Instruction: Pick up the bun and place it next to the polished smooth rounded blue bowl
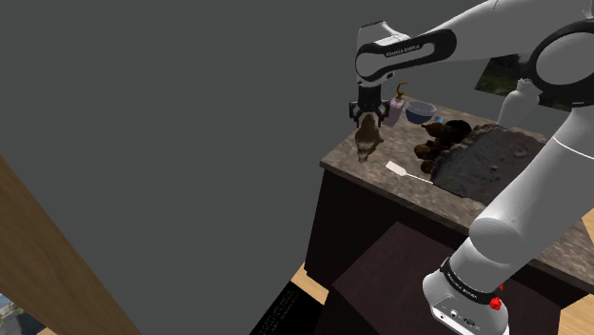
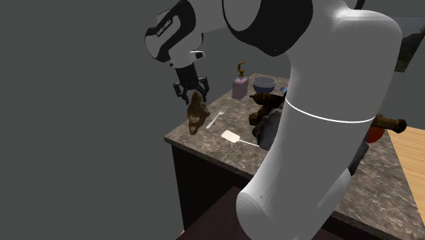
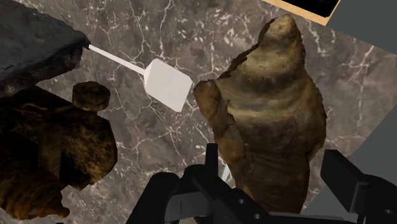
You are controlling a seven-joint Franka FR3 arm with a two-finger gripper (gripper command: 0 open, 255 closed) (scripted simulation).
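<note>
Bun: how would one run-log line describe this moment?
gripper: shut on bun | bun: hanging near counter corner | blue bowl: apart from bun | placement: not yet done

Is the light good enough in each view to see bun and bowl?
Shoulder view: dim, the bun in the tool is a brown lump, yet the blue bowl stands out. Second exterior view: evenly lit, no glare on the counter. Wrist view: the bun's crust is clear; the dark lumps beside it are murky.
</note>
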